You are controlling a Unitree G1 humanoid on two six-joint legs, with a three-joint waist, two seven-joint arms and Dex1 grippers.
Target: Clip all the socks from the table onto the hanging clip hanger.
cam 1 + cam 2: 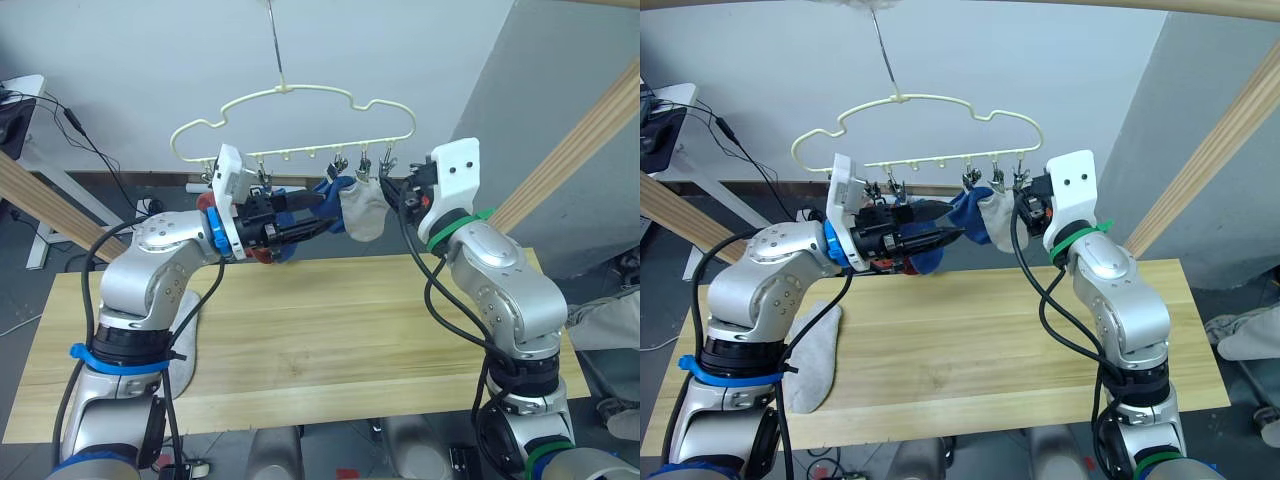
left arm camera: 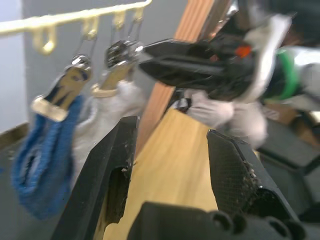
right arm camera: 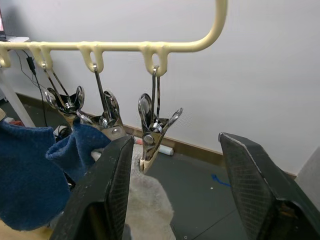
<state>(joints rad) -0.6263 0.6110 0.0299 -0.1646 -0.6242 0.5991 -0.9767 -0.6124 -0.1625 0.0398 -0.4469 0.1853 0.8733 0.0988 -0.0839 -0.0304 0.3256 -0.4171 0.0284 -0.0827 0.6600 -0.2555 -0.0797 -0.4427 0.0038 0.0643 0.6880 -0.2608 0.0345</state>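
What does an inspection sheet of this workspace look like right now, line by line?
Surface: table of light wood planks.
Job's things: clip hanger holds a blue sock and a grey sock side by side; another grey sock lies on the table's left edge.
Clutter: nothing seen.
Hands: left hand open, empty; right hand open, empty, near the hanging grey sock.
Cables: black wires on the wall, left.
Surroundings: wooden pole, right.
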